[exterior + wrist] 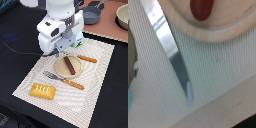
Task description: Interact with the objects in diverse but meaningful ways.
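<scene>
Hovering above knife (170, 55) beside plated brown sausage (69, 65) | claw state: cannot tell | next: descend, grasp knife handle.

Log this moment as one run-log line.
arm: over mat's far edge | gripper: state unclear | sausage: on plate | knife: beside plate | fork: on mat | bread loaf: on mat

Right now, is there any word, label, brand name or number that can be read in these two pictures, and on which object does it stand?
None can be read.
Robot arm housing: white with dark patches, no legible lettering.
Bread loaf, sausage, plate, placemat: no text.
Wrist view: knife blade bears no marking.
</scene>
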